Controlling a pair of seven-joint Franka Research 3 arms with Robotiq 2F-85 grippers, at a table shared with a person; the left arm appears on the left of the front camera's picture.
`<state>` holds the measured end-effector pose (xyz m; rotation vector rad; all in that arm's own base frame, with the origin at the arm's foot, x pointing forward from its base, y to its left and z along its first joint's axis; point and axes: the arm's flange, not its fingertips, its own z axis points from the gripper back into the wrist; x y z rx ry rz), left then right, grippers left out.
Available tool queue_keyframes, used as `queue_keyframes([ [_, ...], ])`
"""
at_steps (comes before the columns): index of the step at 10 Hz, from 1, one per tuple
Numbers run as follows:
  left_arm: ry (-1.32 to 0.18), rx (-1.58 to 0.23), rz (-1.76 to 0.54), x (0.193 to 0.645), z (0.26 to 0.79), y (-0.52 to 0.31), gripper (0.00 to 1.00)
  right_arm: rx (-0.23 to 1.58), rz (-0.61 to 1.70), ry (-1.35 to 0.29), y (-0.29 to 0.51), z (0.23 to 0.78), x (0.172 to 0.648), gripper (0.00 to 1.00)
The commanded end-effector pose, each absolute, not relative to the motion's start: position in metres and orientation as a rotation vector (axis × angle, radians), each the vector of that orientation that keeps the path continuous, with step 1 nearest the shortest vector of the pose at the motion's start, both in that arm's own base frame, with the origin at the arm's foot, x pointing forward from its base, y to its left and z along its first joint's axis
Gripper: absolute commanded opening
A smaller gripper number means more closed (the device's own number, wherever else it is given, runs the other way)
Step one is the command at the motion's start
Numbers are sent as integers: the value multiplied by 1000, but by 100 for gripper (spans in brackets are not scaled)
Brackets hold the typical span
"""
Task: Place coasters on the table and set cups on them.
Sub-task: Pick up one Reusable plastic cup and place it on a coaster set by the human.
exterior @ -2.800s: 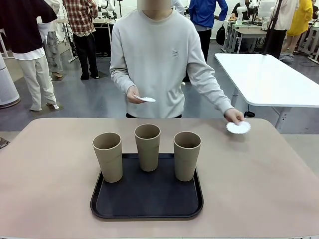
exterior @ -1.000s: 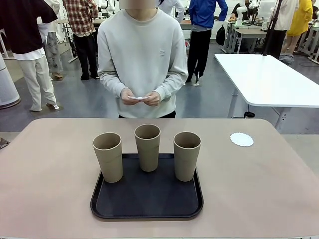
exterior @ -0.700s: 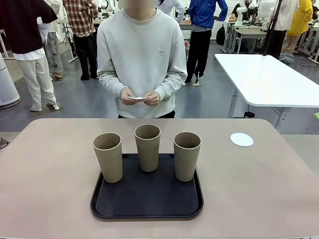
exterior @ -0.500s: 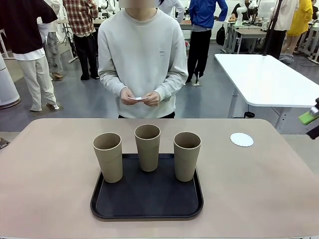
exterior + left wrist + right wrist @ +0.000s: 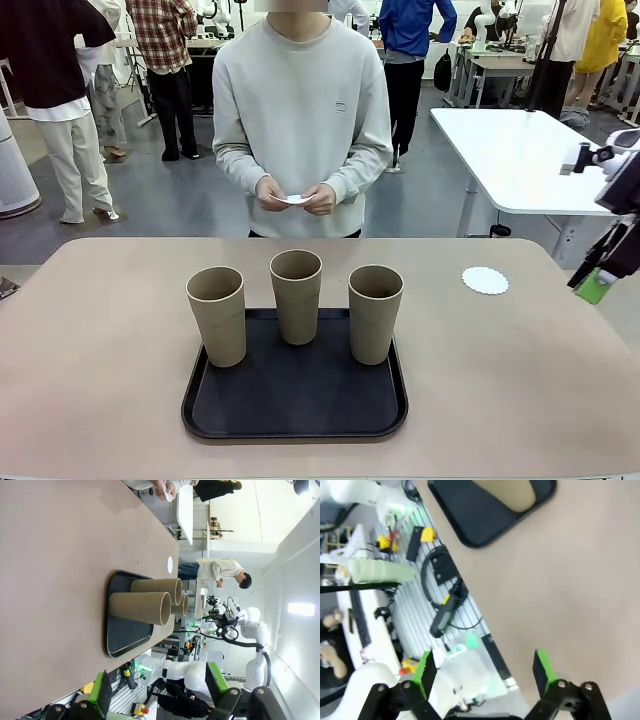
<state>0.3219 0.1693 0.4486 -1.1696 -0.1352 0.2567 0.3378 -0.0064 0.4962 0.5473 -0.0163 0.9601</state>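
Observation:
Three beige cups (image 5: 216,313) (image 5: 296,294) (image 5: 375,311) stand upright on a black tray (image 5: 295,400) on the tan table (image 5: 100,330). One white coaster (image 5: 485,280) lies flat on the table at the far right. The person across the table holds more coasters (image 5: 295,199) in both hands at waist height. My right gripper (image 5: 598,280) hangs at the right edge, above the table's right side, open and empty. In the right wrist view my right gripper (image 5: 485,669) looks down on the table and the tray's corner (image 5: 485,515). My left gripper (image 5: 160,692) is open, well back from the cups (image 5: 142,611).
A white rectangular table (image 5: 530,160) stands behind at the right. Other people stand farther back in the room. Bare tabletop lies to the left and right of the tray.
The person has laid one coaster at the far right and drawn both hands back to the remaining ones. My right arm has come into view from the right edge and lowered.

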Motion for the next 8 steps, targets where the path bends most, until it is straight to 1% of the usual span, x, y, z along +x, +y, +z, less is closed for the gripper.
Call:
queue_keyframes([
  [1, -143, -1188, 255, 322, 450, 170, 100, 482, 975, -128, 11, 486, 338, 100],
  [2, -143, -1188, 255, 322, 450, 170, 100, 481, 958, -205, 20, 482, 340, 100],
  [3, -143, -1188, 255, 322, 450, 170, 100, 485, 953, -227, 22, 476, 339, 100],
  [4, -143, -1188, 255, 322, 450, 170, 100, 487, 978, -110, 11, 493, 344, 100],
  [7, -143, -1188, 255, 322, 450, 170, 100, 487, 978, -110, 11, 493, 344, 100],
  [8, -143, -1188, 255, 322, 450, 170, 100, 483, 972, -142, 13, 489, 342, 100],
])
